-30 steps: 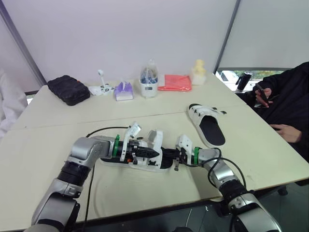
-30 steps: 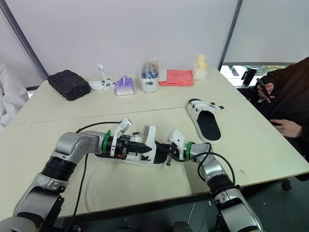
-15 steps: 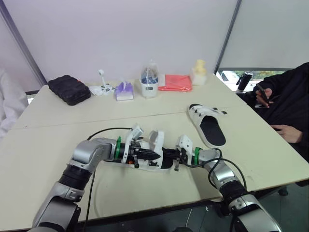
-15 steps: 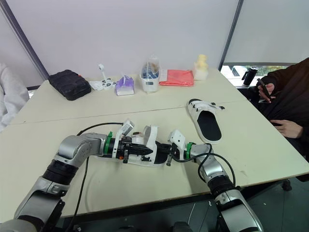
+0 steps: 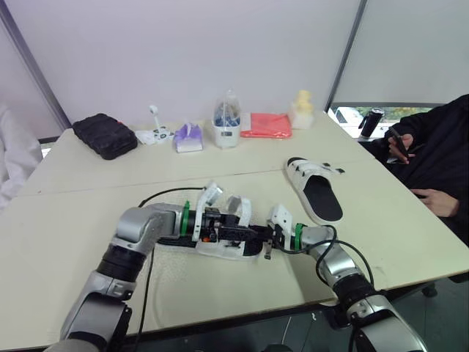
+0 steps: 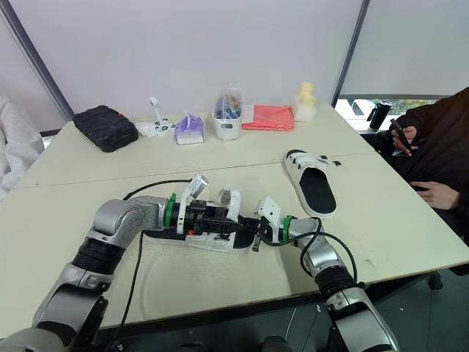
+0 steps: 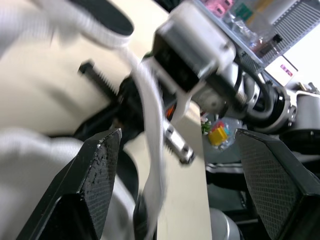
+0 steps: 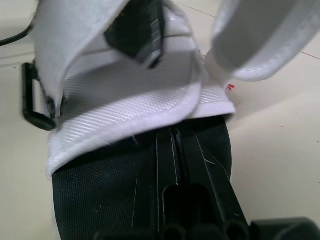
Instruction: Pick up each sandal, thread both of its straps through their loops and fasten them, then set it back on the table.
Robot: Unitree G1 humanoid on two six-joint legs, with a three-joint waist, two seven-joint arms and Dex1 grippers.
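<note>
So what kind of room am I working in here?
Most likely an office or meeting room: pale tables pushed together, a seated person looking at a phone, and a tissue pack with other desk items near the wall.

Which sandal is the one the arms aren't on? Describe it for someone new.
On the pale table, look at the right half, near the seated person. The sandal there lies flat and alone, white with a black footbed. The other sandal sits nearer the front edge, between the robot's arms.
</note>
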